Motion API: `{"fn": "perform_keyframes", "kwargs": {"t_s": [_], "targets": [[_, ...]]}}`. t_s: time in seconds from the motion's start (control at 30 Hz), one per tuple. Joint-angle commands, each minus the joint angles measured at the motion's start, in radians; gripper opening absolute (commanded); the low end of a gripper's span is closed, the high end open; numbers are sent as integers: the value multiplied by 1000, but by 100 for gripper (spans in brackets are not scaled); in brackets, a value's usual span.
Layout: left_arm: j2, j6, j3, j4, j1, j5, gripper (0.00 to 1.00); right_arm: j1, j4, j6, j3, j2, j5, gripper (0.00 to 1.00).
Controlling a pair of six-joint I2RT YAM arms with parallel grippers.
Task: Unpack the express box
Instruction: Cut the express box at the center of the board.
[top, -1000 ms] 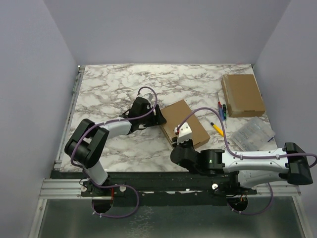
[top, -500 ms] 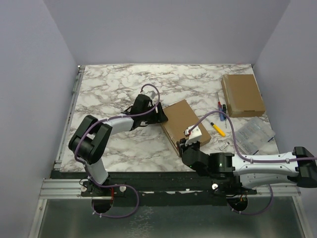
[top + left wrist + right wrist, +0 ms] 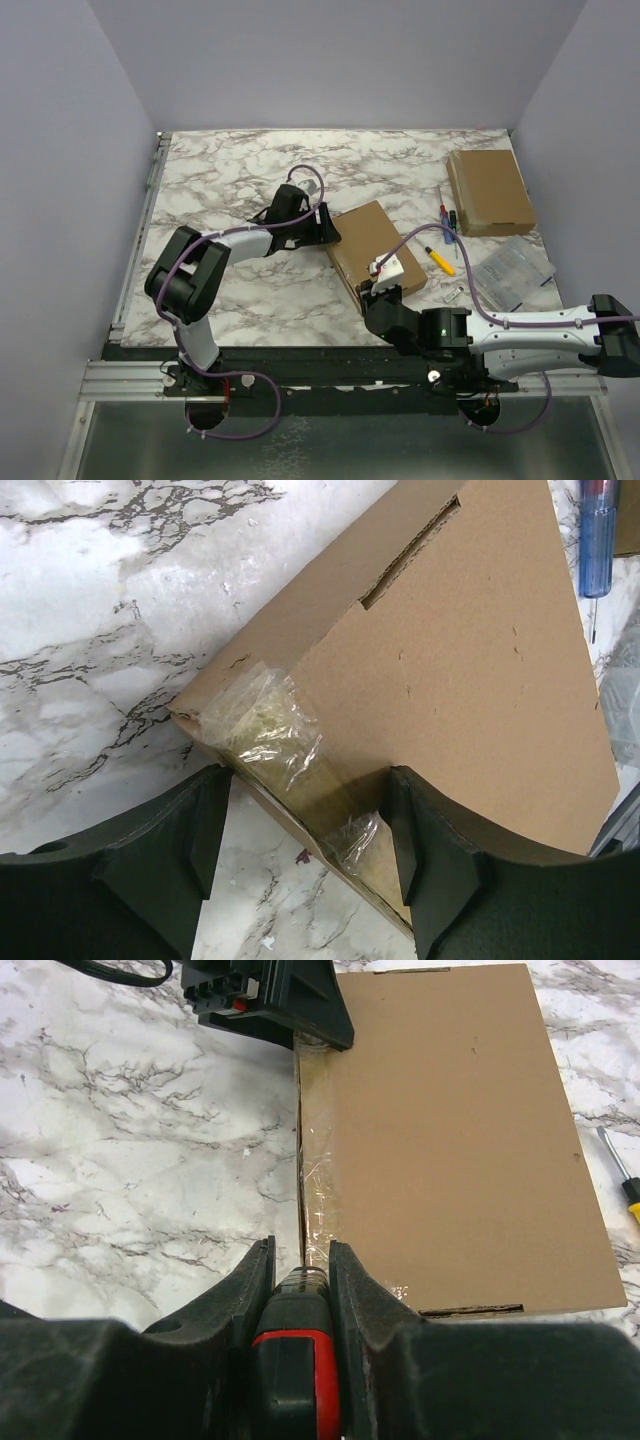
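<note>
The brown express box (image 3: 372, 248) lies flat mid-table, with clear tape along its left edge (image 3: 318, 1170). My left gripper (image 3: 322, 228) is open, its fingers (image 3: 190, 850) straddling the box's taped far-left corner (image 3: 270, 725). It also shows at the top of the right wrist view (image 3: 270, 1000). My right gripper (image 3: 381, 292) sits at the box's near-left corner. In the right wrist view it (image 3: 300, 1270) is shut on a black-and-red cutter (image 3: 298, 1360). The cutter's thin blade lies along the taped seam.
A second brown box (image 3: 490, 190) lies at the back right. Screwdrivers (image 3: 447, 222), a yellow-handled tool (image 3: 438, 260), a clear plastic bag (image 3: 512, 268) and a small part (image 3: 455, 293) lie right of the express box. A blue screwdriver handle (image 3: 598, 530) shows in the left wrist view.
The right gripper barely moved, with the cutter still at the box's near-left corner. The box shifted slightly right. The left gripper followed to the box's far-left corner.
</note>
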Motion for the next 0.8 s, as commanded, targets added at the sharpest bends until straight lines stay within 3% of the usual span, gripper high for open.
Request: {"fn": "perform_keyframes", "kwargs": {"t_s": [0.0,0.33,0.47,0.77], "targets": [[100,74,-13,-114,62,-232,67,37,-111,2,12,-12,-73,0],[130,76,9,-117,79,-232,67,45,-92,4,-5,-9,-63,0],[136,71,12,-117,80,-227,67,52,-6,-63,-55,-46,-75,0],[126,71,15,-117,81,-214,67,72,31,-56,-60,-34,5,0]]}}
